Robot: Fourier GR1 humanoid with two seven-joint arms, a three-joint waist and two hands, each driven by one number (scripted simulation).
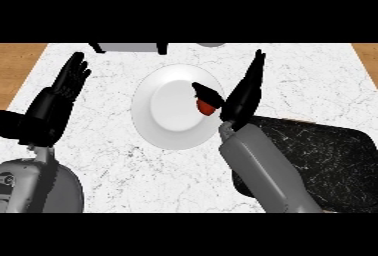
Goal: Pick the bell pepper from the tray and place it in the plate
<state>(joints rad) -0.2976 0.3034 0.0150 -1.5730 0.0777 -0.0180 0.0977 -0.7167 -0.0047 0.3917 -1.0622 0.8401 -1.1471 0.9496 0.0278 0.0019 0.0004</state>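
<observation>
Bell pepper (206,106): red, small, rounded; over right part of plate (159,125), under thumb of open right hand (238,97). Mostly hidden by hand; contact with plate surface not discernible. Likely light, stiff-skinned, hollow, waxy and somewhat slippery; best held across broad sides, not by stem. Plate: white, round, smooth, shallow rim, glossy; probably breakable. Right of plate, tray (332,160): black, white-veined, flat, partly under right forearm. Beneath plate, counter (111,150): white marble pattern, wooden strips at far edges. Left of plate, left hand (66,85): fingers straight and up, holding nothing, resting. Beyond plate, grey objects at counter's far edge, unidentifiable.
</observation>
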